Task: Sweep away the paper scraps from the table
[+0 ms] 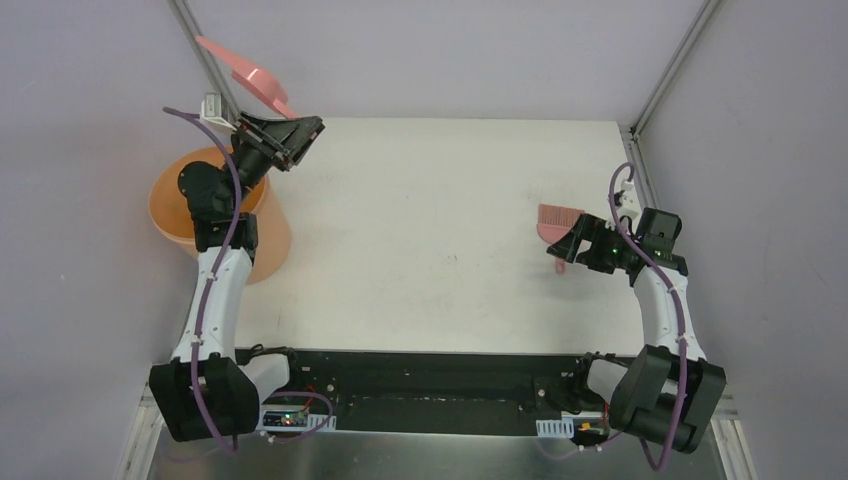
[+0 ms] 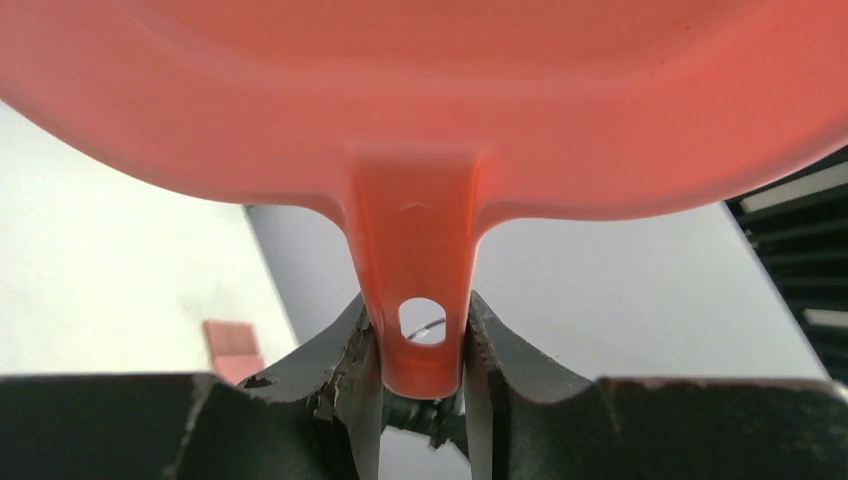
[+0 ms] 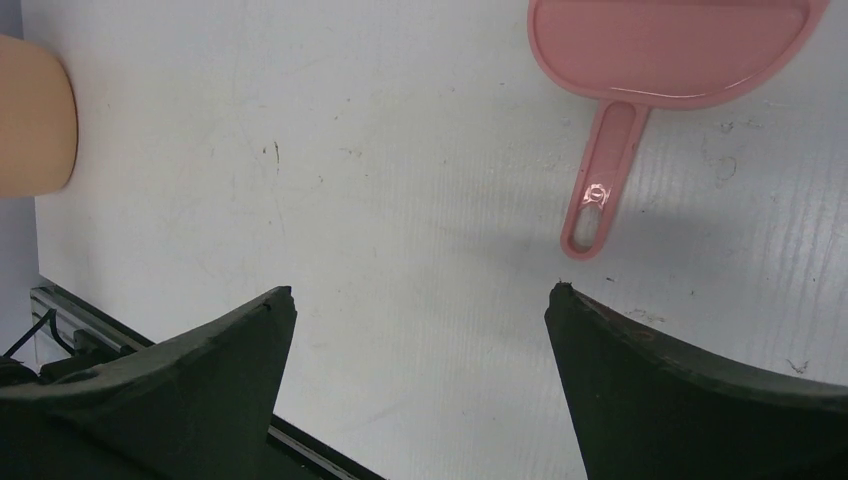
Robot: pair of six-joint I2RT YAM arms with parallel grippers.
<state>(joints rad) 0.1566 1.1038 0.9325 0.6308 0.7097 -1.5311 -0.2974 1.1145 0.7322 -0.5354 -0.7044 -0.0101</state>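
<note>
No paper scraps show in any view. My left gripper (image 1: pixel 300 135) is shut on the handle of the pink dustpan (image 1: pixel 245 72) and holds it tilted in the air past the table's far left corner, above the orange bucket. In the left wrist view the dustpan (image 2: pixel 420 100) fills the top and its handle sits pinched between my jaws (image 2: pixel 420 350). My right gripper (image 1: pixel 565 250) is open and empty just above the white table (image 1: pixel 430 220), beside the pink hand brush (image 1: pixel 558 220). In the right wrist view the brush (image 3: pixel 660 50) lies flat beyond my open gripper (image 3: pixel 420 295).
The big orange bucket (image 1: pixel 175 205) stands on the table's left edge under my left arm; its side shows in the right wrist view (image 3: pixel 30 110). Metal frame posts rise at the far corners. The black front rail runs between the arm bases.
</note>
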